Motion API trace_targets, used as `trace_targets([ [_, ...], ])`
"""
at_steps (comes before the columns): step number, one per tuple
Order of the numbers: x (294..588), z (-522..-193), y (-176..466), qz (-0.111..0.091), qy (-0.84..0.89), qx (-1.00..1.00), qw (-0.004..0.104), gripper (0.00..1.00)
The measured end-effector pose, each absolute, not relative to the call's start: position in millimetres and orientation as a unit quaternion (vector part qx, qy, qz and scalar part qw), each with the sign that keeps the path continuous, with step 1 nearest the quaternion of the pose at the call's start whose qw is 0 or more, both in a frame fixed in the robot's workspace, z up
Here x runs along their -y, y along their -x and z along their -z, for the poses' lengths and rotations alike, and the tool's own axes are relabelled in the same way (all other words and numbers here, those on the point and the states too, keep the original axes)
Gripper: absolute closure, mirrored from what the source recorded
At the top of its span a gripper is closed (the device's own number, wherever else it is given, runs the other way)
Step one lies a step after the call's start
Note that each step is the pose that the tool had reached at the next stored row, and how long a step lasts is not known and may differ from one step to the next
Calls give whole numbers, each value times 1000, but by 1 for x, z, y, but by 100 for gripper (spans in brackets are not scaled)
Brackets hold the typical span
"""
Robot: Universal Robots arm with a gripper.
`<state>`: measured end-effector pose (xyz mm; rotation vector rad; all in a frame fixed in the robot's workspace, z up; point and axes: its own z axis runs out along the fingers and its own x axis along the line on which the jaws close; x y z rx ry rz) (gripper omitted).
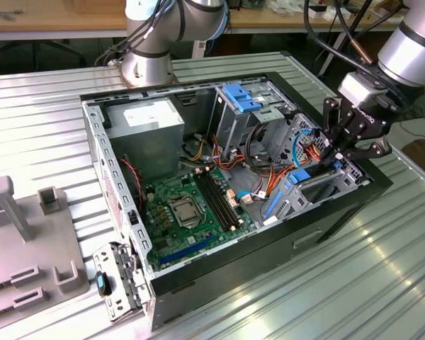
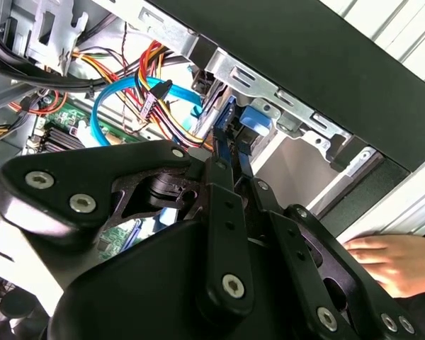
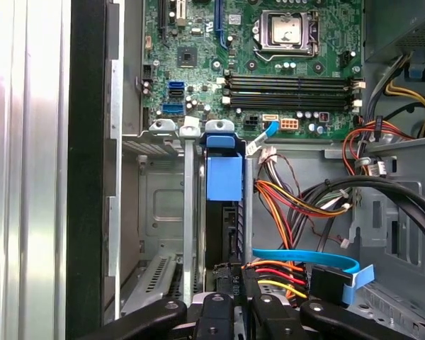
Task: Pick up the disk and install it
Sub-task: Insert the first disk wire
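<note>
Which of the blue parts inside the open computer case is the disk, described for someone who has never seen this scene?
Start at the open computer case and go to its corner on the exterior view's right, under the gripper. The disk stands on edge there in a metal bay, a dark slab in a bright blue carrier. Unlike the thin blue cables beside it, it is broad, flat and rigid.

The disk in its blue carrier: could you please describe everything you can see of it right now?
The disk stands on edge in a slot of the metal drive bay, near the case's front corner. The first wrist view shows its bright blue plastic carrier, with a rounded end tab towards the motherboard, above the dark drive body. The end effector closes on its near end. In the exterior view it sits below the end effector.
</note>
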<state>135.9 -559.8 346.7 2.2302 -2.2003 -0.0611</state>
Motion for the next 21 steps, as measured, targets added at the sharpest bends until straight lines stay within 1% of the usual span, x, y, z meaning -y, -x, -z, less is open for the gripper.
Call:
trace_targets([
  [21, 561, -347, -136, 23, -712, 702, 0, 83],
])
